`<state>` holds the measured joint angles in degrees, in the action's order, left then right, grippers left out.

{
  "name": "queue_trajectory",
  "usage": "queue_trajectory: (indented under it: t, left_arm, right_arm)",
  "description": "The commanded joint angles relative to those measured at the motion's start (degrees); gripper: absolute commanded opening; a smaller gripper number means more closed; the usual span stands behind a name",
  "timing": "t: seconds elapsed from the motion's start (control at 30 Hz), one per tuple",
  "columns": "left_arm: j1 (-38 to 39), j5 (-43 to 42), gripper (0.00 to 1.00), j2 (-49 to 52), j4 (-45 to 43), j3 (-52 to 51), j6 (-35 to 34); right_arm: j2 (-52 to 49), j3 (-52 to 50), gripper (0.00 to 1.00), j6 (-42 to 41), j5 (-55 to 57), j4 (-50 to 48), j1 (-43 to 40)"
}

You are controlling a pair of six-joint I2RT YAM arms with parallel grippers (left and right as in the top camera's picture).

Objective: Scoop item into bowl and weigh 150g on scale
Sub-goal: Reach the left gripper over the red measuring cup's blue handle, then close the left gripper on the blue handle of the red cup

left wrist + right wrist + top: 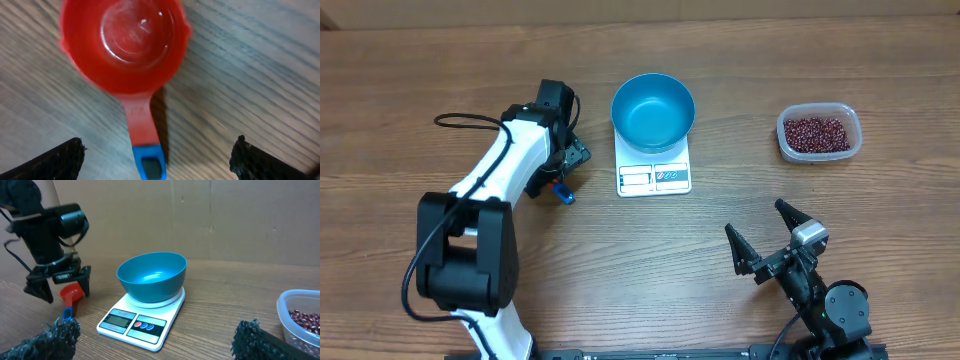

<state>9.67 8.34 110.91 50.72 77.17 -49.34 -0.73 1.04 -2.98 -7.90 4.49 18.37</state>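
The blue bowl point(653, 110) stands empty on the white scale point(654, 178) at the table's middle back. The beans point(815, 131) lie in a clear tub at the back right. Left of the scale, a red scoop point(125, 45) with a blue handle tip point(149, 162) lies on the wood. My left gripper point(157, 160) hovers over it, open, with its fingers wide on either side of the handle and not touching it. My right gripper point(755, 220) rests open near the front right and holds nothing. In the right wrist view the bowl point(151, 275), the scale point(142, 322) and the scoop point(71, 292) all show.
The clear plastic tub point(856, 135) sits about a bowl's width right of the scale. Bare wood lies between the scale and my right gripper. A black cable point(470, 120) loops off the left arm.
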Motion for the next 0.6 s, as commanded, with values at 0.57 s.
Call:
queue_trajectory:
  t: [0.57]
  left_arm:
    - [-3.8,-1.0,0.79,7.4,-2.8,-0.5,1.8]
  right_arm:
    - [0.6,-0.6,1.00,-0.2,0.6,-0.3,-0.2]
